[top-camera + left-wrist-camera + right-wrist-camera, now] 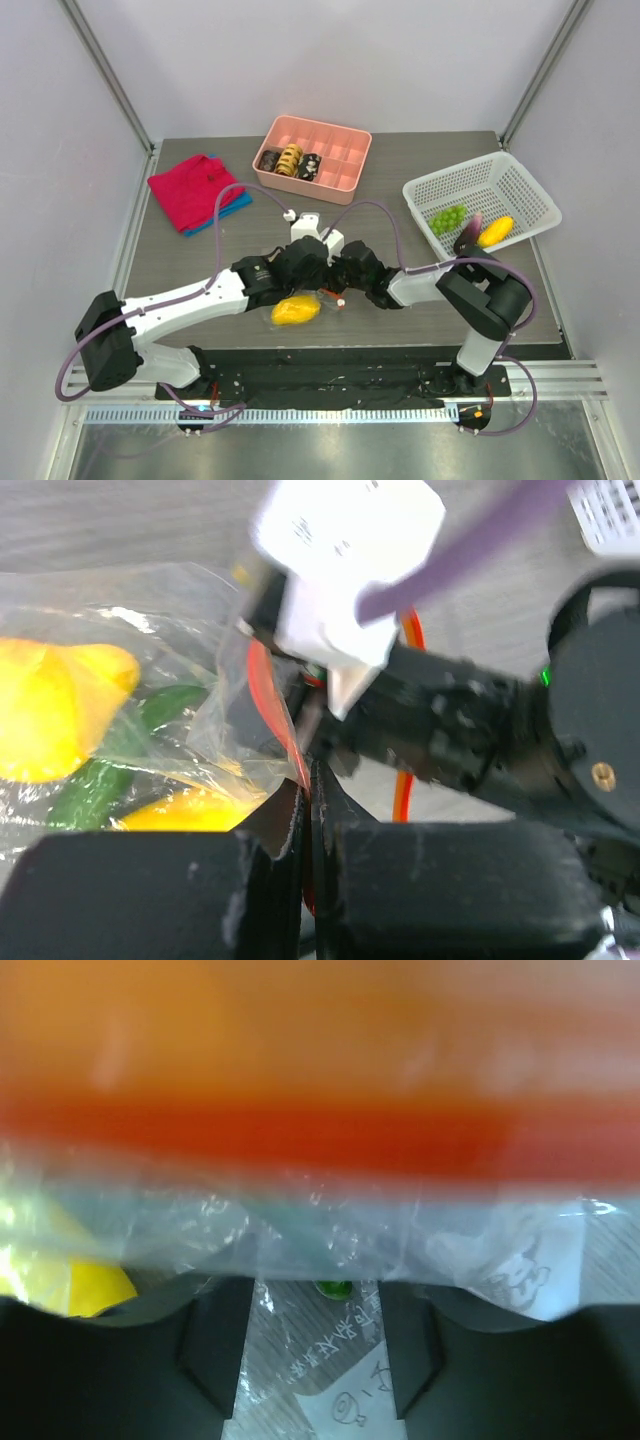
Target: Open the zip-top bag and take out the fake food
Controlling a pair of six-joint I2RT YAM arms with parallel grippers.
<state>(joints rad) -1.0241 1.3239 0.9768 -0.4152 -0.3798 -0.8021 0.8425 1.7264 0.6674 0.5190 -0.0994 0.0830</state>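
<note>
The zip-top bag (277, 318) lies on the table's near centre between both grippers, with a yellow piece of fake food (296, 310) inside. My left gripper (310, 780) is shut on the bag's orange-red zipper strip (268, 695). Through the clear plastic show yellow pieces (50, 710) and a green long vegetable (100, 780). My right gripper (315, 1320) stands open at the bag's mouth. The crinkled plastic (330, 1230) drapes across its fingertips, and the blurred zipper strip (300, 1140) is just beyond. Green grapes (447, 217), a purple eggplant (476, 222) and a yellow piece (495, 231) lie in the white basket (520, 190).
A pink compartment tray (345, 150) with rolled-up patterned socks stands at the back centre. A folded red cloth (190, 190) lies at the back left. The basket sits at the right edge. Purple cables loop over both arms.
</note>
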